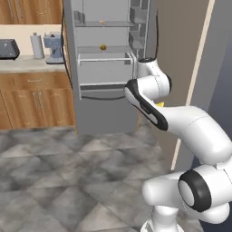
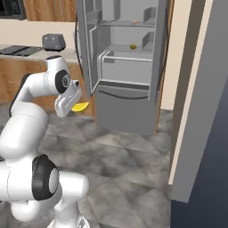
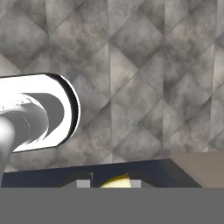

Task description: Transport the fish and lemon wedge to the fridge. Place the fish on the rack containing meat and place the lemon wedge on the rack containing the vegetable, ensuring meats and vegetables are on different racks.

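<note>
Now, your jaws: clamped on the lemon wedge [image 2: 80, 107].
Fridge [image 2: 129, 67]: doors open ahead of you, vegetable [image 2: 132, 46] on a shelf.

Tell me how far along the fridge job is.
Done: the fridge doors stand open, the meat on the upper rack, the vegetable on the one below. In hand: the hand is shut on the lemon wedge, short of the fridge. Left: place the wedge beside the vegetable. I cannot tell where the fish is.

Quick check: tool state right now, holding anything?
Tool: closed on the lemon wedge, carried above the floor in front of the open fridge.
</note>
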You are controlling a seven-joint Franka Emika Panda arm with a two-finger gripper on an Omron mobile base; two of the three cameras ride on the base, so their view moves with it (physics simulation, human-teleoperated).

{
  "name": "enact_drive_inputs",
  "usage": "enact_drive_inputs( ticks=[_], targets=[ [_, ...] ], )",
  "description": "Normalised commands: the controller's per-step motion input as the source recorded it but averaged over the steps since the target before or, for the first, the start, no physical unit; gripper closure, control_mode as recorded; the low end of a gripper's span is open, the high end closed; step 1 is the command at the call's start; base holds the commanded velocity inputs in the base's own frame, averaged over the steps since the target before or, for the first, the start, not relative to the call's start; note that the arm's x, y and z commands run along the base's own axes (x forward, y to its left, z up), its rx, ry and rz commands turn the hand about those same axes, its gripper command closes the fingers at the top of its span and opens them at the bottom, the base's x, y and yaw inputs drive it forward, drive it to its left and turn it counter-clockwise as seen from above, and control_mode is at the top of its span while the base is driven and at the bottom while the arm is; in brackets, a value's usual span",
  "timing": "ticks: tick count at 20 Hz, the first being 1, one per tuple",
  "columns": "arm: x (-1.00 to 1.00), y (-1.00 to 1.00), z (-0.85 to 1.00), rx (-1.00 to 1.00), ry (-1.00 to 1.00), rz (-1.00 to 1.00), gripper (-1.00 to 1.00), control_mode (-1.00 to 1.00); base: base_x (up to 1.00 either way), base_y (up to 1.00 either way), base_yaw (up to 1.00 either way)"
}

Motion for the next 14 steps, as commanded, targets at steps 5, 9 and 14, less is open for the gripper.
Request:
enact_drive_inputs(
  ticks=[5,9,14],
  targets=[
    [0.0,0.0,0.0,0.0,0.0,0.0,1.0,1.0,1.0,0.11,0.0],
    [0.0,0.0,0.0,0.0,0.0,0.0,1.0,1.0,1.0,0.26,-0.01],
    [0.0,0.0,0.0,0.0,0.0,0.0,1.0,1.0,1.0,0.2,-0.02]
  ],
)
